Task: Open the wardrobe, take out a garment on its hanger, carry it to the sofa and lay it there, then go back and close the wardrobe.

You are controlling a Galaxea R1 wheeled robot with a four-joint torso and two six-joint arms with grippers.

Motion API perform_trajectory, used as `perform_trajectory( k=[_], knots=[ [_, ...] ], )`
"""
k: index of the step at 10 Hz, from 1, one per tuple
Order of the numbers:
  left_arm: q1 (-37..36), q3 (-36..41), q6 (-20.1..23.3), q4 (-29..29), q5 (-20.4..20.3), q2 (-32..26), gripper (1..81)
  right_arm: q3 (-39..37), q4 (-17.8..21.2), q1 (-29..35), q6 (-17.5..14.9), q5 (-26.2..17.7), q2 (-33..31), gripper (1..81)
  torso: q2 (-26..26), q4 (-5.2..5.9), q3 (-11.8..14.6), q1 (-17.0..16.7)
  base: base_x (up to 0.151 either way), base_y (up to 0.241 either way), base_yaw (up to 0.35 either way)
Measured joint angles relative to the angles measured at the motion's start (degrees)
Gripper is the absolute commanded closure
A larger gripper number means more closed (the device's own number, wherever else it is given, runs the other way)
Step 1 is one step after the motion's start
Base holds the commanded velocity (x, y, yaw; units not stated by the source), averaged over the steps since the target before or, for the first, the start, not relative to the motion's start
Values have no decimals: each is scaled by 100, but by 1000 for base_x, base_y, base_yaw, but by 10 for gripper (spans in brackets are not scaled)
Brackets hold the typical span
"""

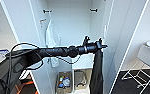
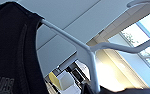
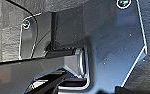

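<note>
— Black cloth, limp, hanging straight down from the left tool point(image 1: 100, 45): that is the garment point(image 1: 97, 72), and it sits just in front of the open wardrobe point(image 1: 71, 30), toward its right-hand door.

— Why does it hang so long and narrow?

— Probably because it is carried from the top by its hanger point(image 2: 91, 53), so the fabric simply drops under its own weight. In the left wrist view the pale hanger's shoulder and neck run right past the camera, with the dark shirt draped over one side (some faint lettering shows low on the cloth).

— And the tool itself, is it pinching the hanger?

— The fingers are hard to make out. The shirt hangs directly beneath the tool, which suggests a grip on the hanger, but whether the tool is pressed together cannot be told for certain.

— How is the arm posed?

— The left arm point(image 1: 61, 51) comes in from the left and stretches nearly level across the wardrobe opening, wrist raised, while the shirt hangs down past the level of the shelf and the boxes point(image 1: 64, 82) at the bottom.

— Anything left inside?

— A white shirt point(image 1: 51, 37) hangs at the left of the wardrobe. As for the right arm, its wrist view does not reveal the tool's state.

— So the step?

— Judging by this, the garment is out and being carried.
</note>
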Motion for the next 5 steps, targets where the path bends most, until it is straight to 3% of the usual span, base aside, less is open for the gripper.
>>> perform_trajectory(
  k=[5],
  knots=[
    [302, 855, -2, 230, -35, -744, 811, 0, 0, 2, -2, -2, -2, 10, 0, 0, 0, 0, 0, 0, 0]
  ],
)
